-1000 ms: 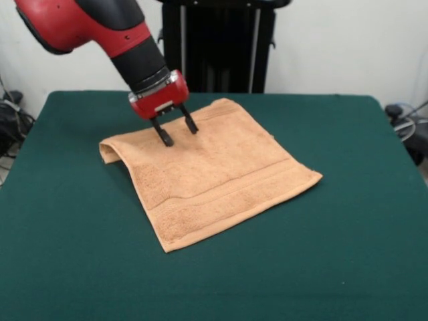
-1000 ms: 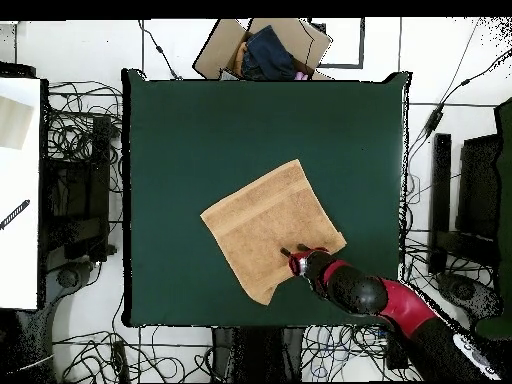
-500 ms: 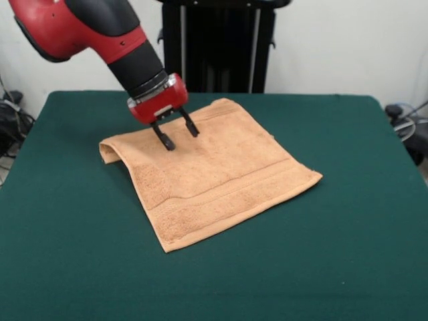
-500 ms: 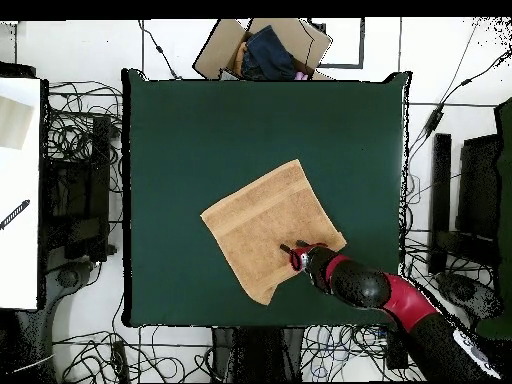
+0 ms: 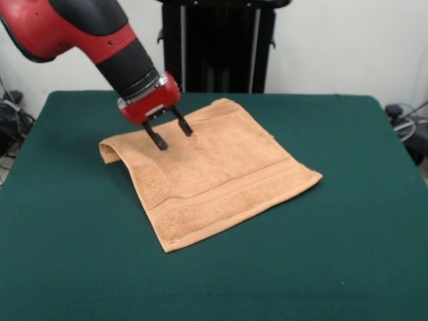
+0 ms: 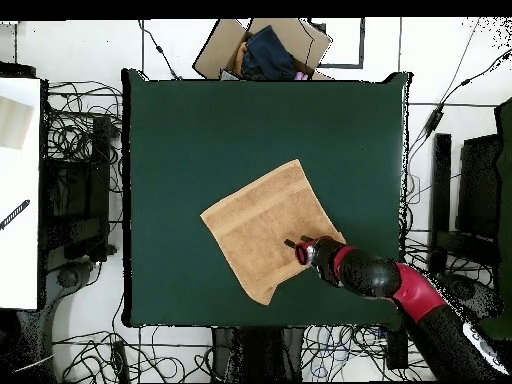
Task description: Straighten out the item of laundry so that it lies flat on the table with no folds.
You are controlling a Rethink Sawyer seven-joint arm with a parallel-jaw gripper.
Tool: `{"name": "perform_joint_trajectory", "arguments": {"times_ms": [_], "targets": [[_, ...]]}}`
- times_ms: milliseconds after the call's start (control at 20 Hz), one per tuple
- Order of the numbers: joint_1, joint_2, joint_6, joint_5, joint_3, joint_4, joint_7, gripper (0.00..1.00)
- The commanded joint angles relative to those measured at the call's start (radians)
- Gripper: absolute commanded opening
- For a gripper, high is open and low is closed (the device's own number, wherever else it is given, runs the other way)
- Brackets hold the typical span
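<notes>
Peach-orange terry cloth lies spread on the dark green table (image 5: 67, 254) — the towel (image 5: 214, 175) sits turned like a diamond, roughly mid-table in the front view and a little toward the robot's side in the overhead view (image 6: 268, 228). Its nearest corner points at the camera, and a woven band stripe runs just inside the near edge, from the left of that corner across to the right-hand corner. Most of the cloth looks flat, but the left corner is turned under into a soft, rounded fold that stands slightly proud of the felt. Farther back, the gripper (image 5: 169, 134) hangs over the towel's far-left part, between the folded corner and the far corner, on a red and black arm (image 5: 80, 27) that slants down from the upper left. Its two dark fingers (image 5: 158, 138) are spread apart with cloth visible between them — they hold nothing, and whether the tips touch the terry cannot be told. Overhead, the gripper (image 6: 299, 248) shows above the towel's edge nearest the robot.
</notes>
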Motion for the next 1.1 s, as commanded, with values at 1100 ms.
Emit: {"name": "perform_joint_trajectory", "arguments": {"times_ms": [1100], "targets": [[0.055,0.003,0.156,0.020,0.054,-0.203,-0.125,1.00]]}}
